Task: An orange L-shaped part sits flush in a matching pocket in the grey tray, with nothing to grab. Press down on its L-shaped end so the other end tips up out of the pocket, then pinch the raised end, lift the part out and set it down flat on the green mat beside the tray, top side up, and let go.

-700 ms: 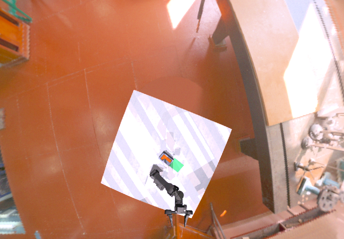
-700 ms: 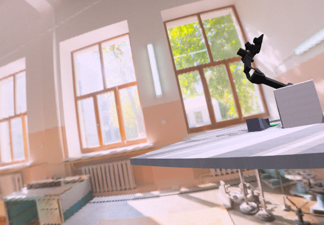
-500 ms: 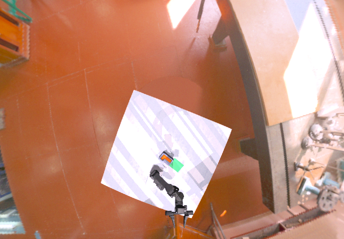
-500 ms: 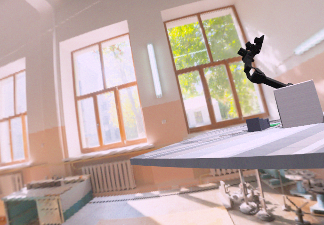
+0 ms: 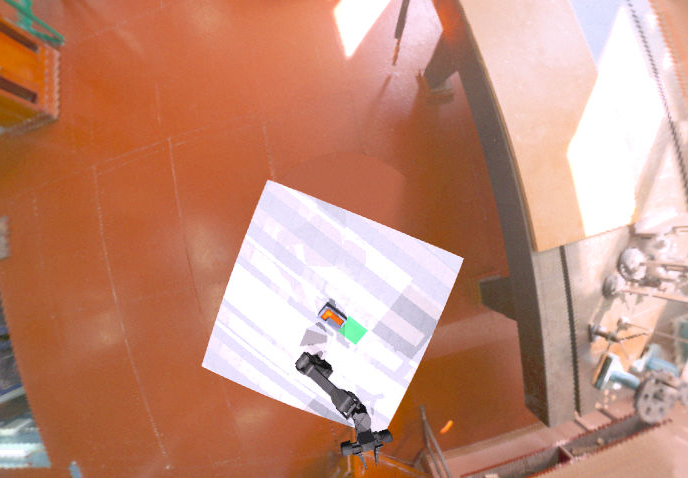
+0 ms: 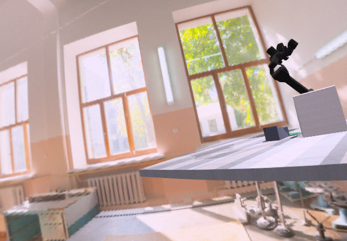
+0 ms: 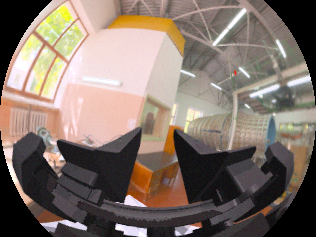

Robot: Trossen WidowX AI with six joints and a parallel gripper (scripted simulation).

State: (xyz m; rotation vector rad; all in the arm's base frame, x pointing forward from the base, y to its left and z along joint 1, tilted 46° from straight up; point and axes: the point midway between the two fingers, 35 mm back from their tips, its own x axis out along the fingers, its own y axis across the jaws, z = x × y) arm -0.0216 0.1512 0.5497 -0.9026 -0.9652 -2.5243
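The orange L-shaped part [image 5: 330, 315] lies in the pocket of the grey tray [image 5: 323, 307], out on the pale striped counter [image 5: 277, 253]. In the top view its orange face shows inside the dark rim of the tray, and nothing touches it. The green mat [image 5: 353, 330] sits just beside the tray, on the side toward the arm's base, with nothing on it.

The arm [image 5: 333, 391] is folded away from the work. In the top view its links run from a dark joint near the mat back toward the counter's near edge, and the gripper [image 5: 368, 454] hangs out past that edge, well apart from the tray and the part. The exterior view shows the same from the side: the arm rises from behind a tall grey block [image 6: 319, 110] standing on the counter, and the gripper [image 6: 282, 49] is carried high in the air in front of the window [image 6: 225, 70], far above the dark tray [image 6: 275, 132] and the thin green sliver of mat [image 6: 294, 132] next to it.

In the wrist view the gripper [image 7: 158, 159] points out at the room rather than down at the counter (a wall, roof trusses and ceiling lights fill the frame). Its two dark fingers stand partly closed, with a gap between the tips through which the room shows. Nothing is between them; the gripper holds nothing.
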